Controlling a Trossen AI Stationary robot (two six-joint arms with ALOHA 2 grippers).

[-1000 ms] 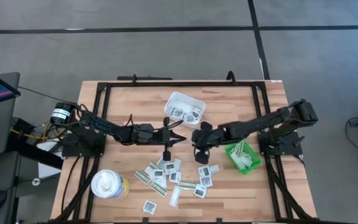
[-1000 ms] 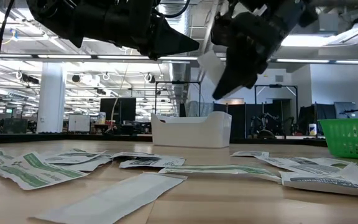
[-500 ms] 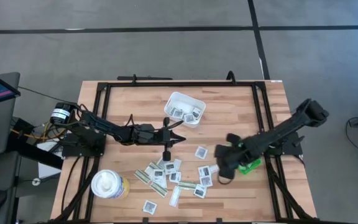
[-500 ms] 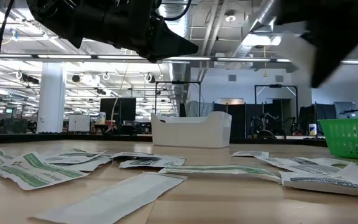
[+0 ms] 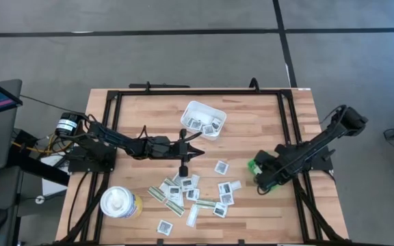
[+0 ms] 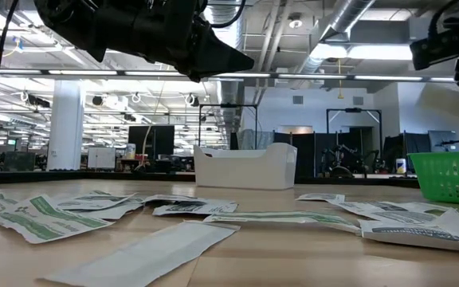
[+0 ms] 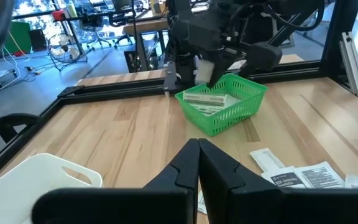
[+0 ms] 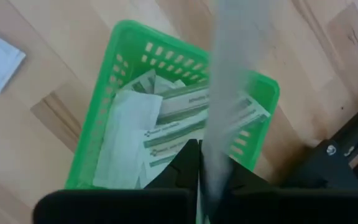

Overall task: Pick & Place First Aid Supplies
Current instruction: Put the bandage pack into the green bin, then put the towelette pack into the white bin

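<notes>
Two arms logged: my right jaws (image 8: 207, 168), swung from mid-bench to above the green mesh plastic bin (image 8: 173, 106), pinch one narrow white strip packet (image 8: 229, 93) ready to drop, left jaws (image 5: 195, 152) shut empty, remaining flat packets (image 5: 187, 195) scattered on the wooden bench (image 5: 252, 133).

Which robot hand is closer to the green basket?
The right one. The right end effector hangs above the green basket, pinching a packet. The left end effector waits mid-table.

Even bright overhead light, soft shadows; a blurred packet (image 8: 229, 81) streaks the right wrist view.
</notes>
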